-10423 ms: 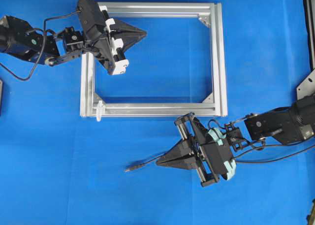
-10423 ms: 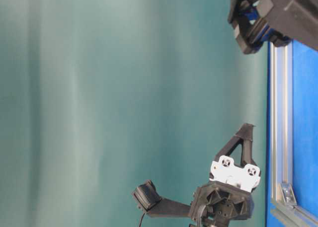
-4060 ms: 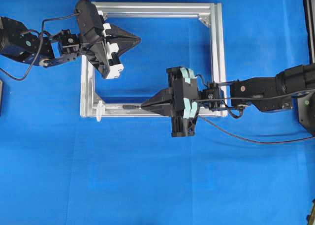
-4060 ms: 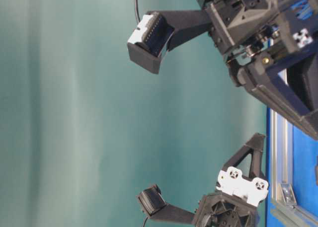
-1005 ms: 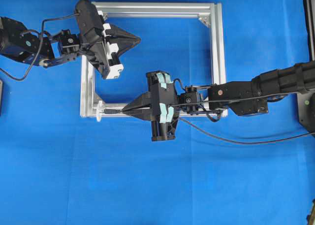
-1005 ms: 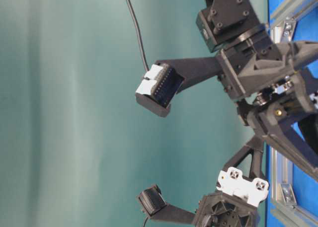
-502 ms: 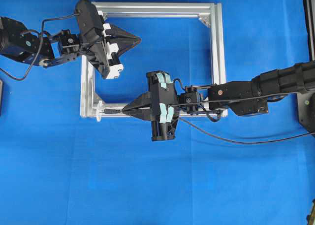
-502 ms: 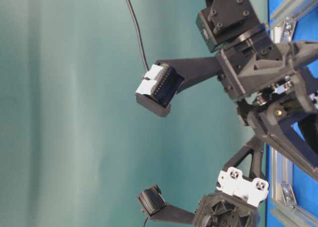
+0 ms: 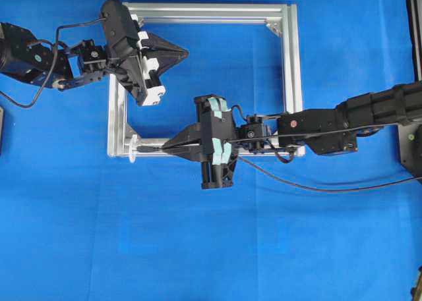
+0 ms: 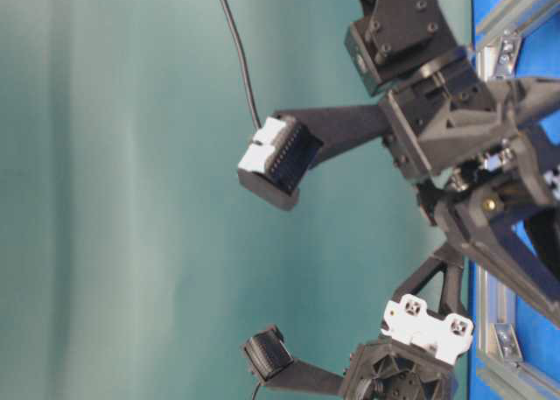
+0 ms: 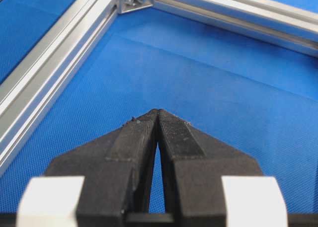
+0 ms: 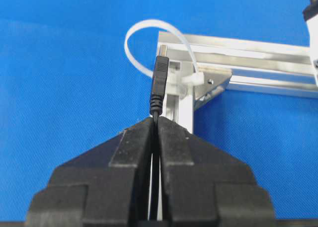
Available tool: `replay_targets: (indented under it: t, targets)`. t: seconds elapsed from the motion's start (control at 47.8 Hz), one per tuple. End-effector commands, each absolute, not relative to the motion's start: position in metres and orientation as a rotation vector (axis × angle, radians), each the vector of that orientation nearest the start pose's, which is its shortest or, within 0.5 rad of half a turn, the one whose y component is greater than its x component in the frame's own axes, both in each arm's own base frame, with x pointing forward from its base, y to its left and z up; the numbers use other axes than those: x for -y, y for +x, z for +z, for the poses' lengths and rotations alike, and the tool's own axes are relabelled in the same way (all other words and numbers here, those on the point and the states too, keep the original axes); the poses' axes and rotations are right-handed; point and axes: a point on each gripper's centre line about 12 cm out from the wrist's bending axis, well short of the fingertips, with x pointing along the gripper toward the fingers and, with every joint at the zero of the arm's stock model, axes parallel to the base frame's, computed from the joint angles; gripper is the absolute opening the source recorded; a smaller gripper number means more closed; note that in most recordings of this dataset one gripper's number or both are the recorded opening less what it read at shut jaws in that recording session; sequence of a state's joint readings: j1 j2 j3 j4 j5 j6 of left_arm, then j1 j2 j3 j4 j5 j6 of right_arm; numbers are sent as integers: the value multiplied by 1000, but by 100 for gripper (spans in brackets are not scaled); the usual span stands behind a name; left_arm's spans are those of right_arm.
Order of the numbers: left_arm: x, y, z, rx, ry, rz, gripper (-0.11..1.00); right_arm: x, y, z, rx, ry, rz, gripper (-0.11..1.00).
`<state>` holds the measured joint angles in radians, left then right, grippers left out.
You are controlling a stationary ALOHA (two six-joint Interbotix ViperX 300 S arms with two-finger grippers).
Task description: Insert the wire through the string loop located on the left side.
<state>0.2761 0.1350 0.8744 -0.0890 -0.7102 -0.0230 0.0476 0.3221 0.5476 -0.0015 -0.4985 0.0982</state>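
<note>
My right gripper (image 9: pixel 165 149) is shut on the wire (image 12: pixel 160 80), just behind its dark plug. The plug points left along the frame's near rail. In the right wrist view the metallic tip sits within the outline of the whitish string loop (image 12: pixel 144 22). I cannot tell whether it has passed through. The string loop (image 9: pixel 134 148) stands at the lower left corner of the silver frame (image 9: pixel 295 83). The right arm's own cable trails off to the right. My left gripper (image 9: pixel 186 51) hovers shut and empty over the frame's upper left part; its tips (image 11: pixel 157 111) meet above blue cloth.
A blue cloth (image 9: pixel 198 248) covers the table. Triangular corner brackets (image 11: pixel 134 1) sit inside the frame's corners. The table-level view has the right arm's wrist camera (image 10: pixel 276 159) raised above the frame rail (image 10: pixel 490 304), with the left arm's white-plated hand (image 10: pixel 420 312) beyond it.
The right gripper carried the wire from the open cloth to the frame's lower left corner, then crept slightly left toward the loop over the last second. The left arm has stayed put.
</note>
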Motion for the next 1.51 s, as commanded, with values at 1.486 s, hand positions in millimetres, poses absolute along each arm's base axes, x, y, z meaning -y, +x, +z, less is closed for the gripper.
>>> replay_targets:
  t: [1.486]
  targets:
    - [-98,323,143,-242,-110,341,0,-27,506,129,-284,89,39,1]
